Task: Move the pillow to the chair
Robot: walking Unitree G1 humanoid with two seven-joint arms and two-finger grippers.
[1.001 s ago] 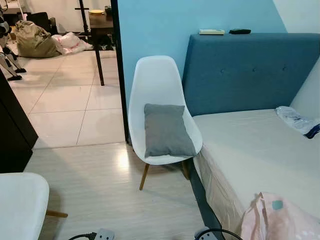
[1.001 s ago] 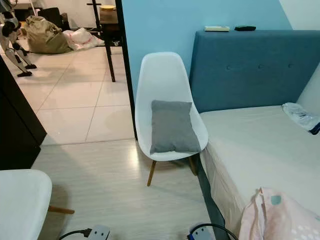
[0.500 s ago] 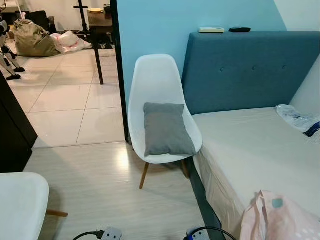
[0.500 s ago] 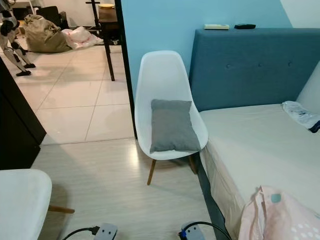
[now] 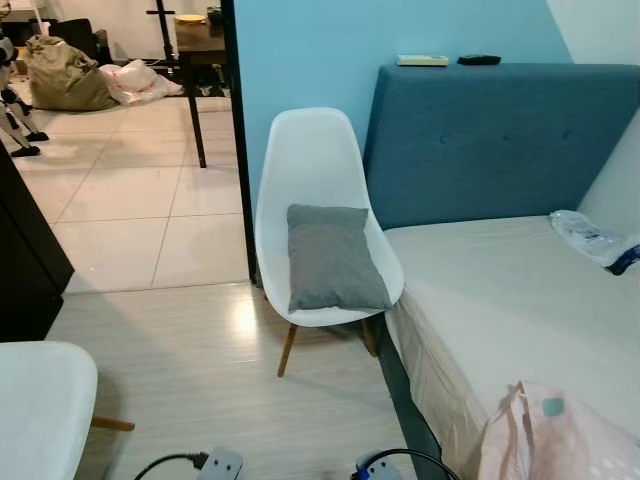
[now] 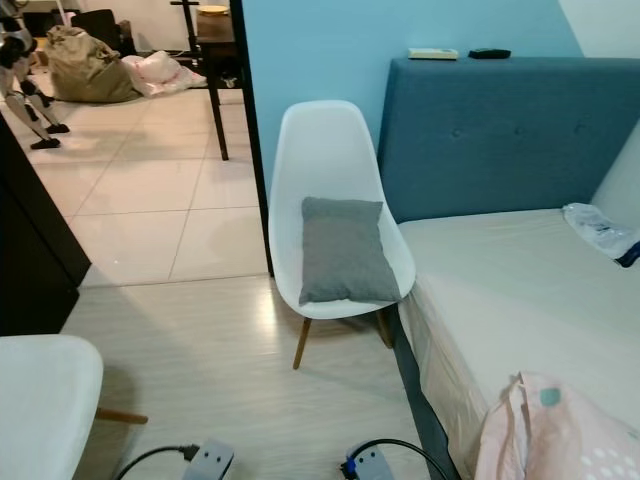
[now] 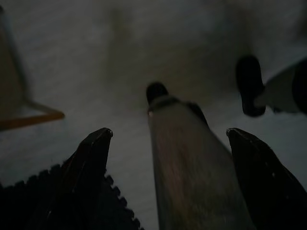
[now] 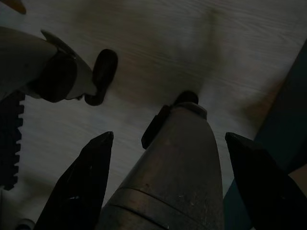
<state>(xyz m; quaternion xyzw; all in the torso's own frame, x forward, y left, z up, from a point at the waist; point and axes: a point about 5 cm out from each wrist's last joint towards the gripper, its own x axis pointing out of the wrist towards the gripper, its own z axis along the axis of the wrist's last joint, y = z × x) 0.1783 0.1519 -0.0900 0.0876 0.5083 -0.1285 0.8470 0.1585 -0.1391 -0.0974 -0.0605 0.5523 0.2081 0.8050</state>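
The left gripper (image 7: 168, 139) hangs low over the pale wood floor (image 7: 144, 43), its two black fingers spread wide apart with nothing between them; the view is dim, and a silver leg and dark foot fill the gap below it. The right gripper (image 8: 168, 139) hangs the same way, fingers well apart and empty, above the same floor, with a dark blue edge cut off at one side of its view. Out ahead of both, across open floor, the gray pillow (image 5: 334, 257) already lies on the seat of the white chair (image 5: 310, 160), leaning against its back. The chair stands just beside the blue headboard (image 5: 500, 140) and the bed (image 5: 500, 300). A second white chair (image 5: 40, 400) and a pink bag (image 5: 550, 440) are cut off at the near edges, and the two grippers with their cables show between.
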